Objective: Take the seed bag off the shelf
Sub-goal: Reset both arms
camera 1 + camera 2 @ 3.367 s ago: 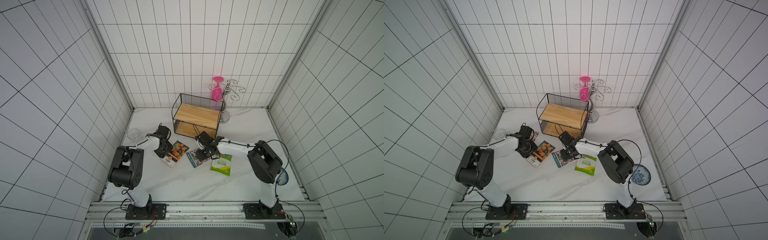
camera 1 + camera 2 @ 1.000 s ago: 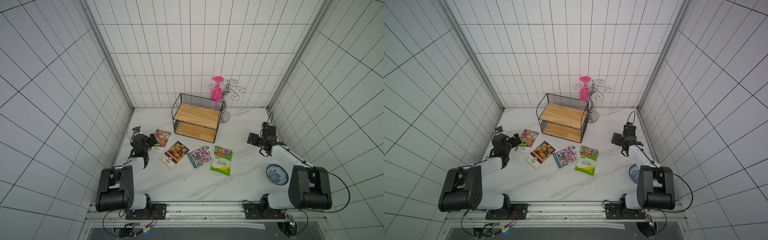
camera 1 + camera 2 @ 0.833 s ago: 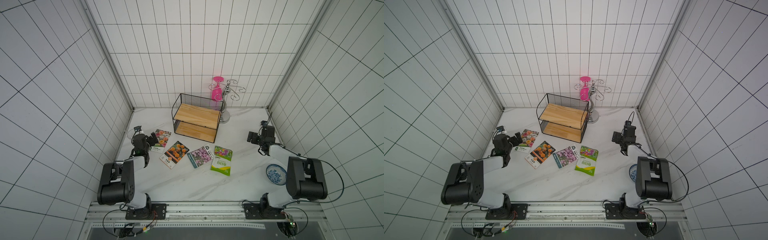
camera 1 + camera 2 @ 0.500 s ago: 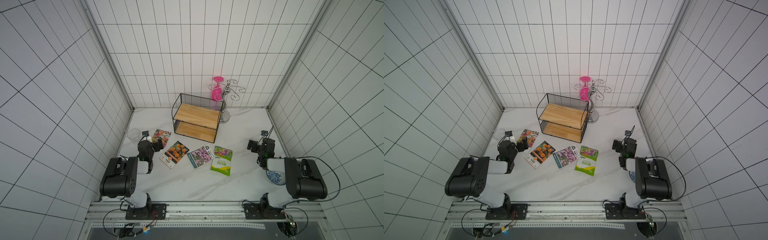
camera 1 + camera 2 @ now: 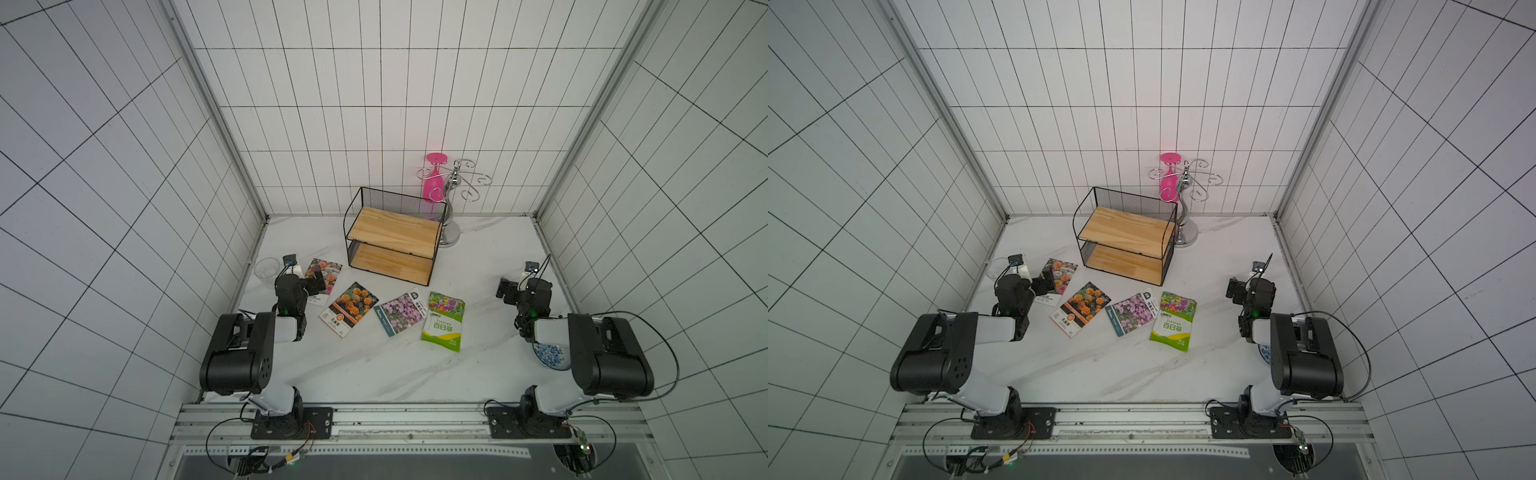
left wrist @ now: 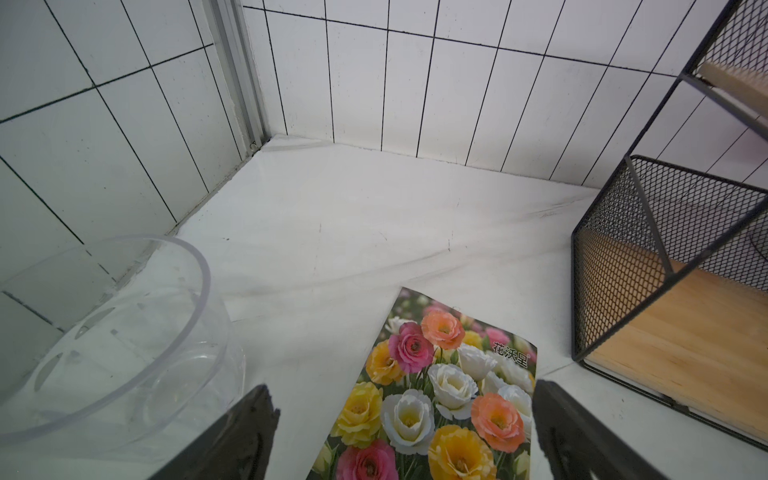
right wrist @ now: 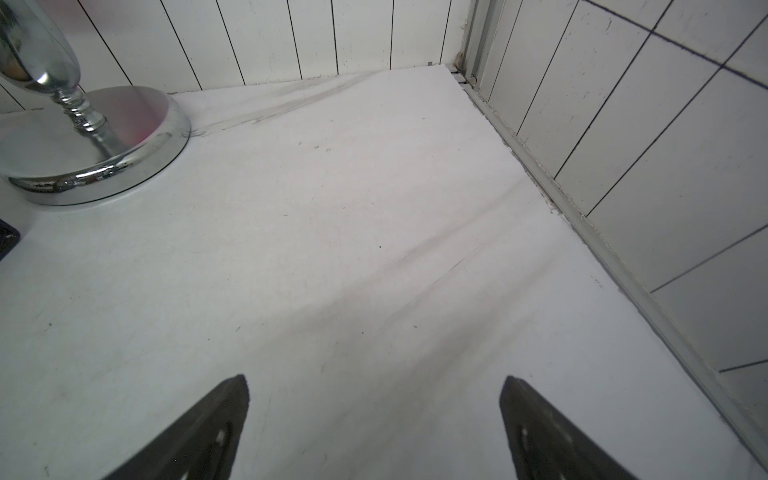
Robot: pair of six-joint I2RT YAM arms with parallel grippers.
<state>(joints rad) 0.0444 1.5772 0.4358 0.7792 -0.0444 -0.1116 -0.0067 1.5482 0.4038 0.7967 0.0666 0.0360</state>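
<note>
The shelf [image 5: 392, 245] [image 5: 1125, 241] [image 6: 665, 291] stands at the back middle, both wooden boards bare. Several seed bags lie flat on the table in front of it: a rose bag [image 5: 328, 270] [image 6: 436, 395], a marigold bag [image 5: 349, 309], a purple-flower bag [image 5: 401, 311] and a green bag [image 5: 444, 322]. My left gripper [image 5: 316, 280] [image 6: 401, 390] hovers open over the rose bag's near end, holding nothing. My right gripper [image 5: 507, 289] [image 7: 376, 382] is open over bare table at the right, far from the bags.
A clear glass bowl [image 5: 266, 268] [image 6: 104, 332] sits beside the left gripper by the left wall. A silver curly-armed stand [image 5: 451, 199] [image 7: 83, 145] holding a pink glass [image 5: 434, 178] is behind the shelf. A blue-patterned bowl [image 5: 548, 357] lies under the right arm.
Both arms have pulled away from the bags in the middle and folded back toward their bases at the table's sides. The rose bag now lies at the left. Both grippers stay open.
</note>
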